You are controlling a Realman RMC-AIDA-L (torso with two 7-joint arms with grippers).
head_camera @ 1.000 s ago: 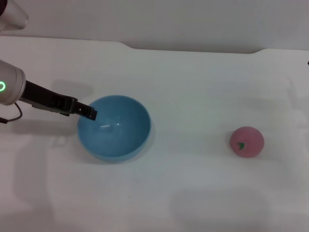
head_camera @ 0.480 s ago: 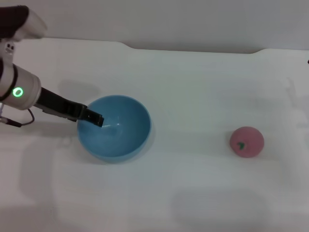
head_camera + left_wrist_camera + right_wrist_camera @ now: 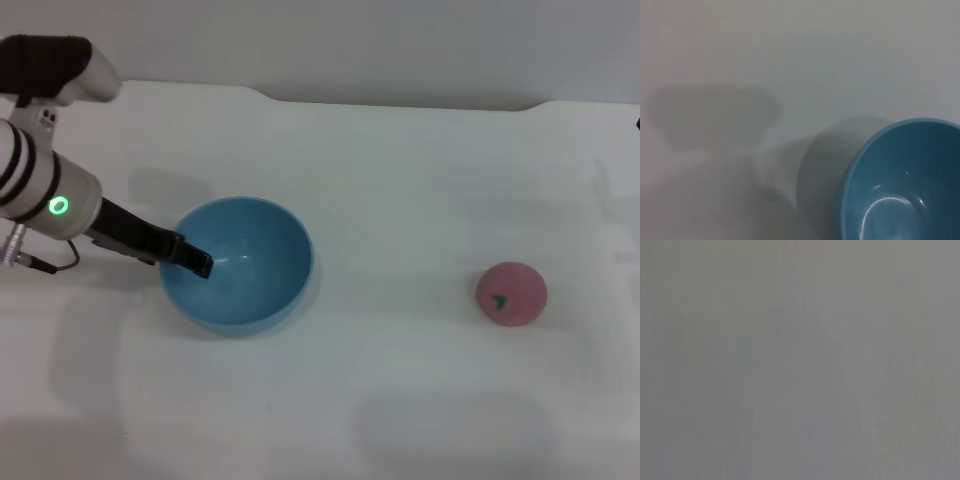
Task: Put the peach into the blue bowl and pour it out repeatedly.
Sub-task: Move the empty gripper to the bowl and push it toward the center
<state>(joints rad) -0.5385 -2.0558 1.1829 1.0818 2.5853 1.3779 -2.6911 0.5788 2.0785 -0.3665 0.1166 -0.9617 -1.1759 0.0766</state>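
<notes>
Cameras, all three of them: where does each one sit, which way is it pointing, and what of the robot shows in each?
Head view: high on the robot, looking forward and down at the white table, blue bowl and peach; the left arm shows, left gripper at the bowl's rim.
Left wrist view: on the left arm, facing the table and the bowl; no robot parts show.
Right wrist view: plain grey, nothing identifiable.
Head and left wrist views share the blue bowl.

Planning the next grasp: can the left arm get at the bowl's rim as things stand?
Probably yes: the left end effector is already at the near-left rim of the bowl, nothing between them; the peach sits far right.
</notes>
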